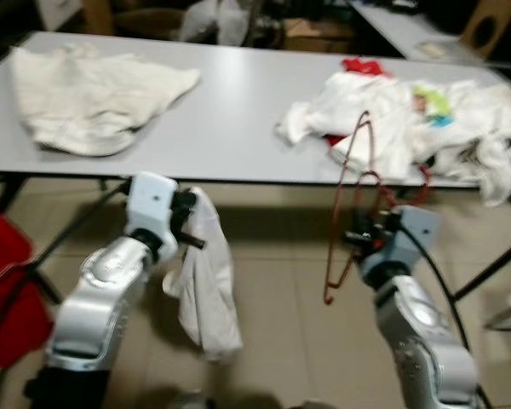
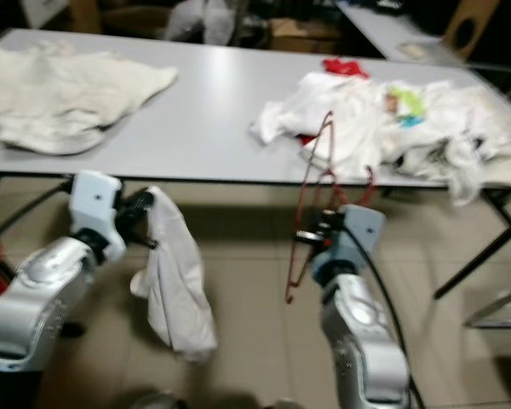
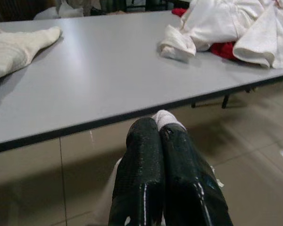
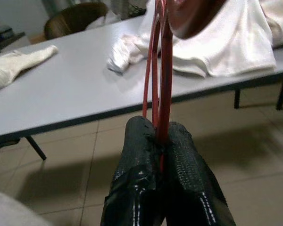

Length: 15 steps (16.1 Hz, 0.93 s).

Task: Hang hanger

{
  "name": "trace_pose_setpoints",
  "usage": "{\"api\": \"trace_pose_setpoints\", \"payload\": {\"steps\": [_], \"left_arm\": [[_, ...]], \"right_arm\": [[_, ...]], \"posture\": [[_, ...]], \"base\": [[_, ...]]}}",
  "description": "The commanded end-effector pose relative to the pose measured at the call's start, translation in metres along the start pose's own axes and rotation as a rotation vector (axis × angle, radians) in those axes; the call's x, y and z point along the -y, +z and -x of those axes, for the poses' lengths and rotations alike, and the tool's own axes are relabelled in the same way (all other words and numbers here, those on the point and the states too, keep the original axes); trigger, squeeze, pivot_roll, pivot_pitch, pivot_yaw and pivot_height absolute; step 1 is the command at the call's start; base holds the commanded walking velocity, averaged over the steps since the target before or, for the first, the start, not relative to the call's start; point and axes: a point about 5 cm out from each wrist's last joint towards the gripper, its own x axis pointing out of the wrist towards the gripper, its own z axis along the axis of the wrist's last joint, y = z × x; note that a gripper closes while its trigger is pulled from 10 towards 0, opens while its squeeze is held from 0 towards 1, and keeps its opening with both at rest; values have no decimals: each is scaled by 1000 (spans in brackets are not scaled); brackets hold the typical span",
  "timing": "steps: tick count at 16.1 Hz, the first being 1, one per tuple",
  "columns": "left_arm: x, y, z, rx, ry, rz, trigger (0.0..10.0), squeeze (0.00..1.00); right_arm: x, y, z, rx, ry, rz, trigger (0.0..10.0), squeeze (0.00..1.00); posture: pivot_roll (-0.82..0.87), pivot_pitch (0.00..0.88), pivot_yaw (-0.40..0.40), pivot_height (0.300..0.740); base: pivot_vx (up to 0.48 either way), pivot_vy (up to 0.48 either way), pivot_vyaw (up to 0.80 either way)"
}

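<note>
Left eye view: the red wire hanger [image 1: 349, 204] stands right of centre in the frame, pinched low on its wire by the right gripper [image 1: 355, 238], with most of its loop rising above the fingers in front of the table edge and one end dropping below them toward the tiled floor [image 1: 281, 324]. The right wrist view shows those two black fingers pressed together on the wire, no gap between them, the red strands running straight up out of the fingertips. The right arm comes up from the lower right of the frame, silver forearm bent so the wrist sits just below the table edge. At lower left the left arm is raised the same way, and the left gripper [image 1: 190, 223] is closed on a white garment [image 1: 206, 290] that hangs limp beneath it (in the left wrist view a small tuft of white cloth pokes out between the tightly joined fingertips). The long grey table [image 1: 230, 119] crosses the upper half of the frame; a cream cloth [image 1: 89, 94] lies spread at its upper left, and a heap of white laundry [image 1: 417, 123] with bits of red and green in it lies at upper right, well apart from the cream piece. A red object [image 1: 8, 290] sits at the left edge, too blurred to identify.
</note>
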Motion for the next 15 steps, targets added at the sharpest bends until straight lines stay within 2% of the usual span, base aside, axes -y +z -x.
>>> {"api": "trace_pose_setpoints", "payload": {"steps": [1,15], "left_arm": [[-2,9,0,30,1,-28,10000,0],[-2,10,-3,28,-11,-30,10000,0]], "right_arm": [[0,-1,1,0,-6,-3,10000,0],[0,-2,2,-6,-6,-2,10000,0]], "posture": [[88,39,-49,740],[81,44,-43,740]], "base": [[0,315,0],[0,316,0]]}}
